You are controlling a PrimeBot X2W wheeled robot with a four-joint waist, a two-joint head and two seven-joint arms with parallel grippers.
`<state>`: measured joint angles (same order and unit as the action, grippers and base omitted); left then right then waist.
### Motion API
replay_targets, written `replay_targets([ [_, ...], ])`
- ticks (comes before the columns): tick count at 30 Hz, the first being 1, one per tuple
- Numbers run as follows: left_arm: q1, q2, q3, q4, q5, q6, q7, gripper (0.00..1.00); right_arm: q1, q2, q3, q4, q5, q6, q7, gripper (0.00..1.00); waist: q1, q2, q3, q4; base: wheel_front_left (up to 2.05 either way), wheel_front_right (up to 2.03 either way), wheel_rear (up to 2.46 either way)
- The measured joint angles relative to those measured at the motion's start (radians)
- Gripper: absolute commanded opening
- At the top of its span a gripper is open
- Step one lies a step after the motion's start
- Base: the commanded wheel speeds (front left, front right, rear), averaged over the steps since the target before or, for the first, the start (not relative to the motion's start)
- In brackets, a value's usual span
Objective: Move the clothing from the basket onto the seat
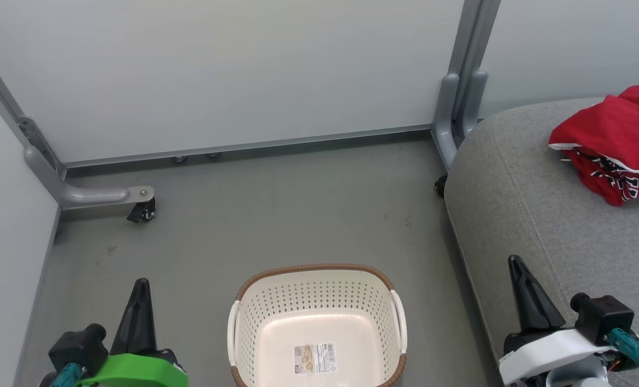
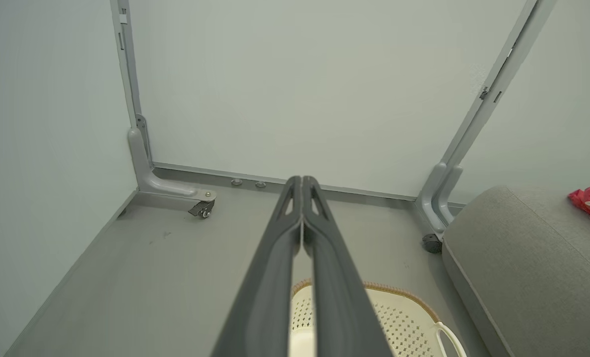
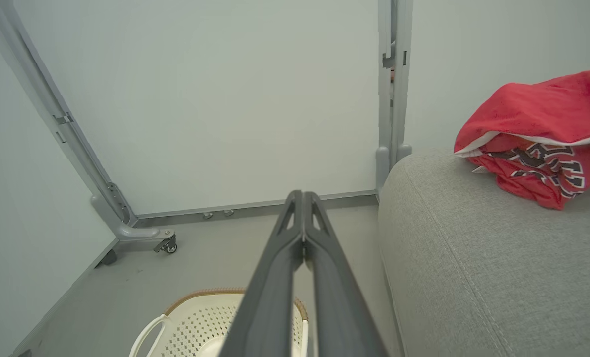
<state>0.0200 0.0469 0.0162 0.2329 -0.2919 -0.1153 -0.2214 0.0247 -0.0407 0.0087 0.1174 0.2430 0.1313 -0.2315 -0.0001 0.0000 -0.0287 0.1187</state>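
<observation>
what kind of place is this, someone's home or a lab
Likely a mock-up living room in a test bay, not a real home: pale partition panels in grey metal frames on caster wheels, a grey floor, plus a light-grey fabric sofa seat and a cream-white perforated plastic laundry basket.

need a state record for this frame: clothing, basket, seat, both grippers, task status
clothing: red pile lying on the seat
seat: grey cushion, right of the basket
basket: on the floor, no clothing inside, label on its bottom
left gripper: shut, holding nothing, left of the basket
right gripper: shut, holding nothing, at the seat's near edge
task status: not done
</observation>
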Motion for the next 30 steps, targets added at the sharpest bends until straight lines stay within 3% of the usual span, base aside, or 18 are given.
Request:
replay_targets([
  [30,-0.032,0.000,0.033,0.001,-0.485,-0.003,0.121,0.00,-0.038,-0.006,-0.037,0.047,0.511,0.000,0.120,0.00,0.0001,0.0000,0.008,-0.030,0.00,0.00,0.00],
])
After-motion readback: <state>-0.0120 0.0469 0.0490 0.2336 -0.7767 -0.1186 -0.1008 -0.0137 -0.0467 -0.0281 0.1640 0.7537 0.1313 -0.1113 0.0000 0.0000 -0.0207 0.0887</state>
